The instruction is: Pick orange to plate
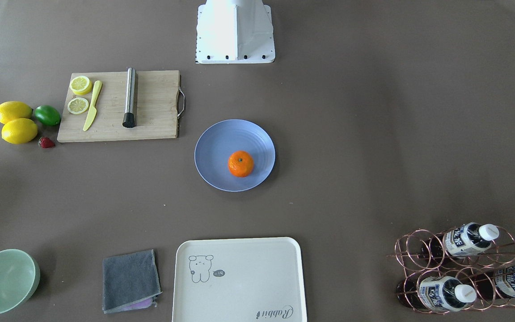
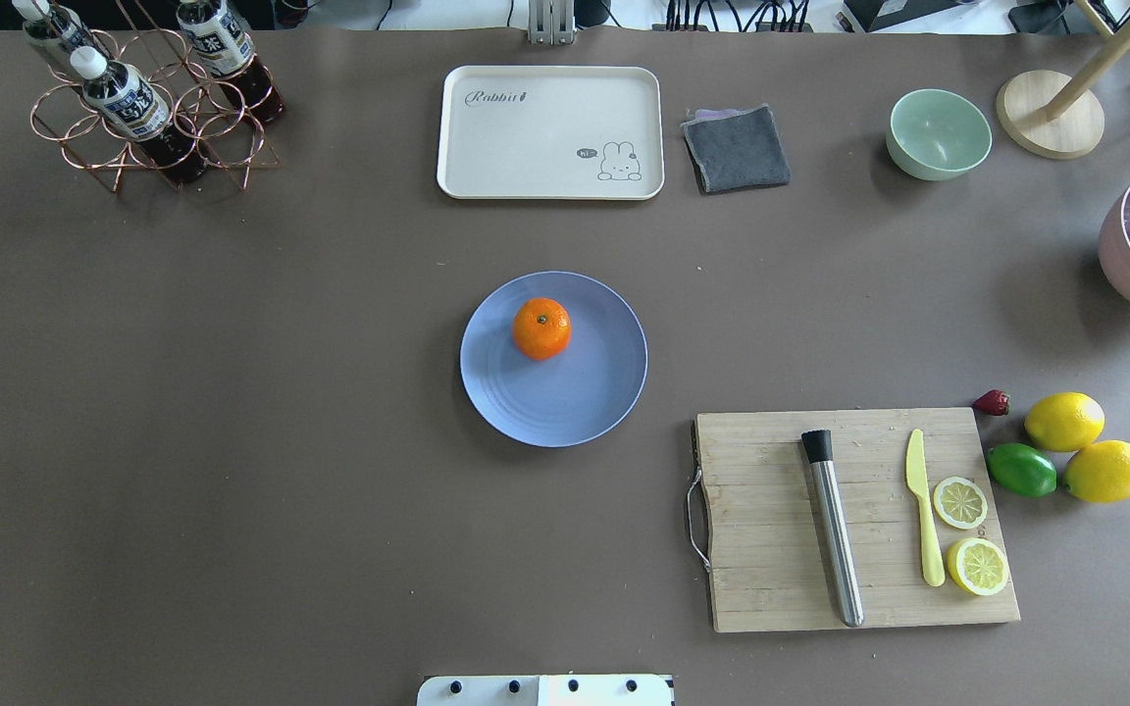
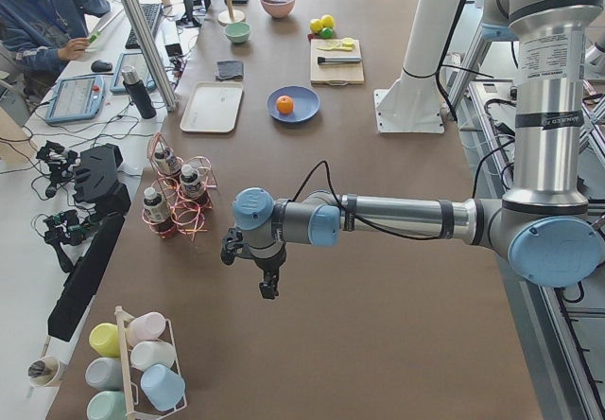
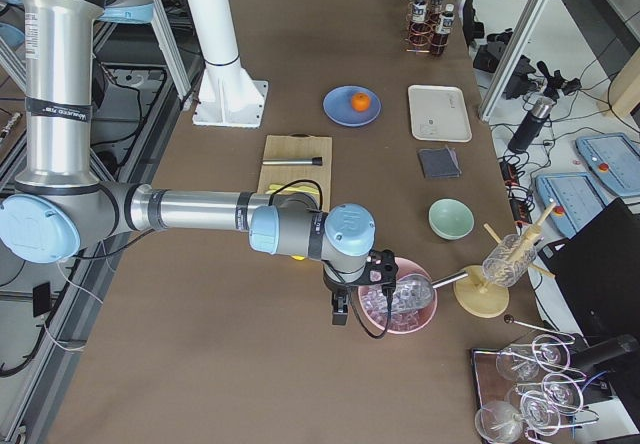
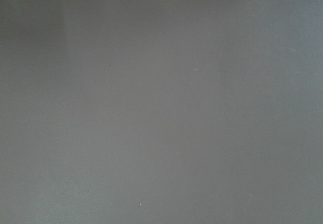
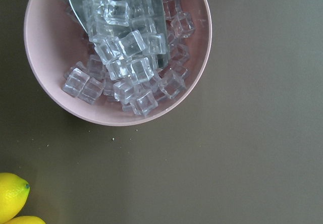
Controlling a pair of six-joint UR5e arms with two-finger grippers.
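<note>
While orange (image 2: 541, 327) sits on plate (image 2: 565, 402) at tabletop (image 2: 231, 441) centre, left gripper (image 3: 268, 288) hangs nr left end, right gripper (image 4: 340, 312) nr right end — both well apart from it; spread or pressed, can't tell.

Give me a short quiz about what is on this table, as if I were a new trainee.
1. True or false: the orange rests on the blue plate.
2. What lies on the cutting board next to the yellow knife? A) lemon slices B) a strawberry C) a lime
3. In a few words: what fills the pink bowl?

Key: 1 true; 2 A; 3 ice cubes.
</note>
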